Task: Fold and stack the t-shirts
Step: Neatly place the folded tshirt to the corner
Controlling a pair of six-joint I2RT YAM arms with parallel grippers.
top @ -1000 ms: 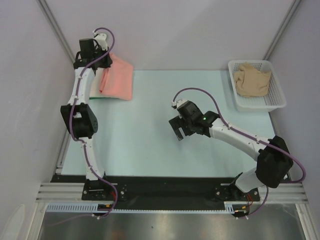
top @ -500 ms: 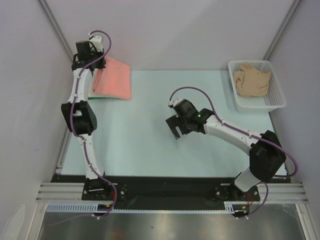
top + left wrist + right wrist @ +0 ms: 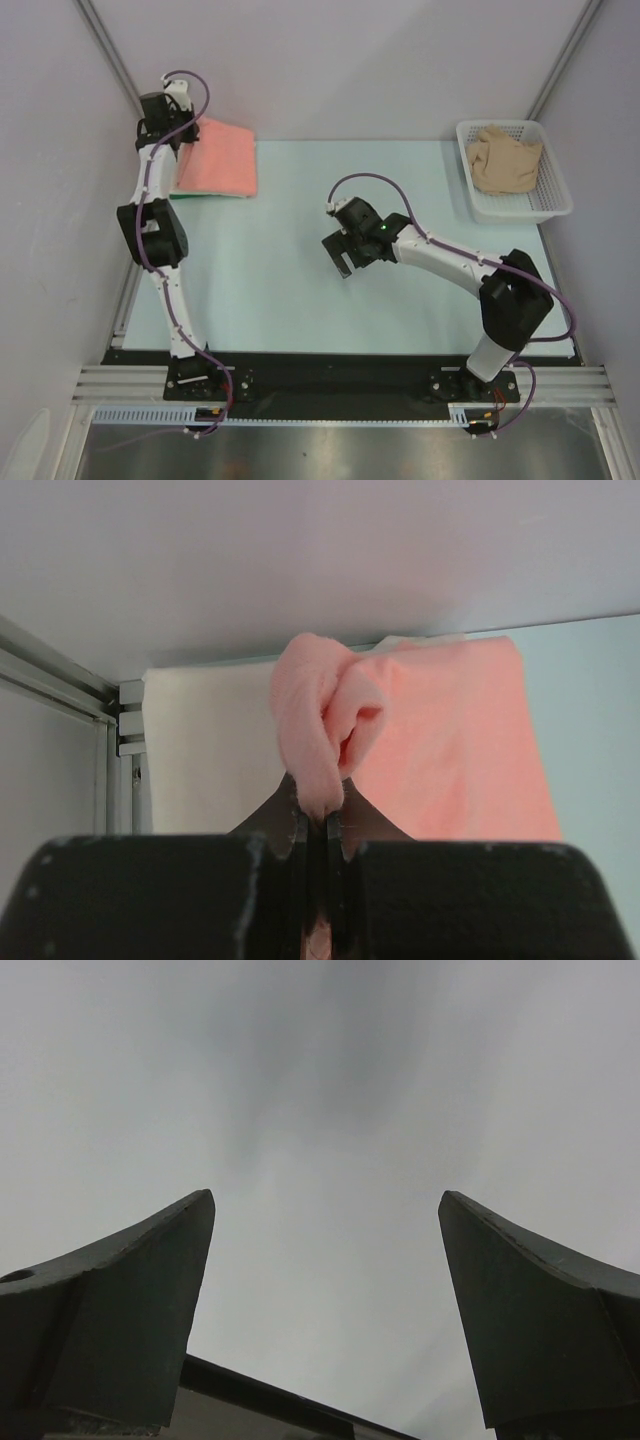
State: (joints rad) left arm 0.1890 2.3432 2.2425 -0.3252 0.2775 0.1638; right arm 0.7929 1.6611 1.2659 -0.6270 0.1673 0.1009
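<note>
At far left — salmon-pink t-shirt point(image 3: 218, 158), folded, one edge bunched.

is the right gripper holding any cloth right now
No, the right gripper has its jaws wide apart in the right wrist view, with nothing between them.

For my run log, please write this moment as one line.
left gripper: shut on salmon-pink t-shirt | right gripper: open, empty | tan t-shirt: in basket
</note>
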